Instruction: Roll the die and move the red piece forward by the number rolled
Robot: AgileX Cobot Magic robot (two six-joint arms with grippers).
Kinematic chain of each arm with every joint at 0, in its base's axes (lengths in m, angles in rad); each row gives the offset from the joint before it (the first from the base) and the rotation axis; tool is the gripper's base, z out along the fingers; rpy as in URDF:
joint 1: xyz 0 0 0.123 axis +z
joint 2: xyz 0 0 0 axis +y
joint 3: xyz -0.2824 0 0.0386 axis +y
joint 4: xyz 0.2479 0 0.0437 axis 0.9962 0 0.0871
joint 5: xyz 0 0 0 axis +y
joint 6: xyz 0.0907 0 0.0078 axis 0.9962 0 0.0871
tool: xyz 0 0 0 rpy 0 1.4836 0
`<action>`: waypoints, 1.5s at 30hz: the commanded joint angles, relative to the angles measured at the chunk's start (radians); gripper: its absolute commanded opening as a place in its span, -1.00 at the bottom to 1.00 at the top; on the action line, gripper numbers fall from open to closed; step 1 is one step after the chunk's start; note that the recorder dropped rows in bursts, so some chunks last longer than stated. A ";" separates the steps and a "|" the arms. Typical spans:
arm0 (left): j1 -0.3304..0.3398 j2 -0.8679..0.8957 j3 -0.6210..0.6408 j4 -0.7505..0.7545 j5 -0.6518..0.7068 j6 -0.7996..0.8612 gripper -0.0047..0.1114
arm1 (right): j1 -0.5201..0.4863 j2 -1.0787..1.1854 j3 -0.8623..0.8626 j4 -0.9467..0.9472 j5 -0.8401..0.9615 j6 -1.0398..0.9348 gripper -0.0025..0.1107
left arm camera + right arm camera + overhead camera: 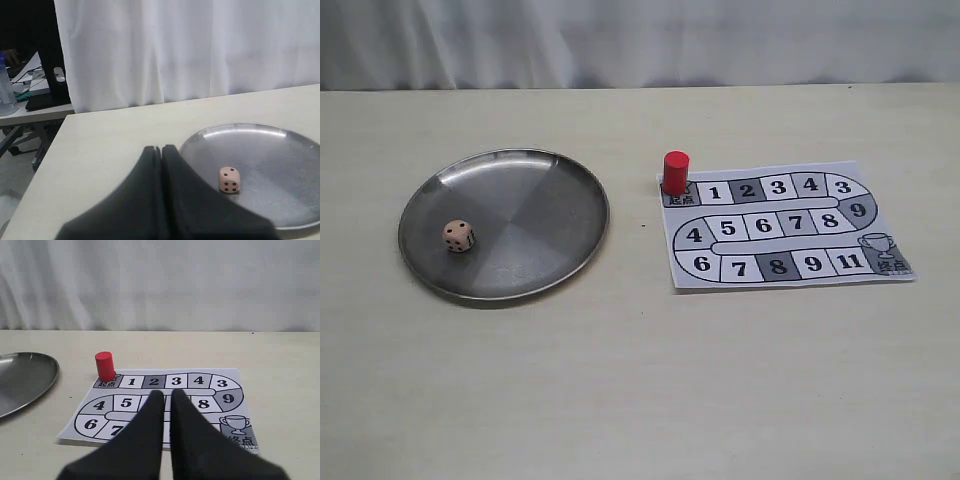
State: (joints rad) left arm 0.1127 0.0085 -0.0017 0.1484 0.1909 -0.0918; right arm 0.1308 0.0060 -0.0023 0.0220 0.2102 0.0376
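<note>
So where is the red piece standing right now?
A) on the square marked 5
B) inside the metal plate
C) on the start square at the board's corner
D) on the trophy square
C: the red piece stands upright on the corner start square of the board, just before square 1, away from the plate.

The paper game board [785, 225] carries a numbered track: 1, 2, 3, 4, 3, 9 along the top row, then 4, 5, 6, 7, 8, then 6, 7, 8, 9, 11. Its start square reads 起点; the end square, under a trophy sign, 终点. The die [459, 236] shows dark pips.
</note>
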 commanded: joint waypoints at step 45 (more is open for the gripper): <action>-0.009 -0.005 0.002 -0.005 -0.016 -0.005 -0.92 | -0.003 0.333 -0.375 0.104 -0.269 0.000 -0.88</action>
State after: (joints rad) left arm 0.1127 0.0085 -0.0017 0.1484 0.1909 -0.0918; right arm 0.1308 0.1812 -0.2617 0.1745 -0.2464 0.0413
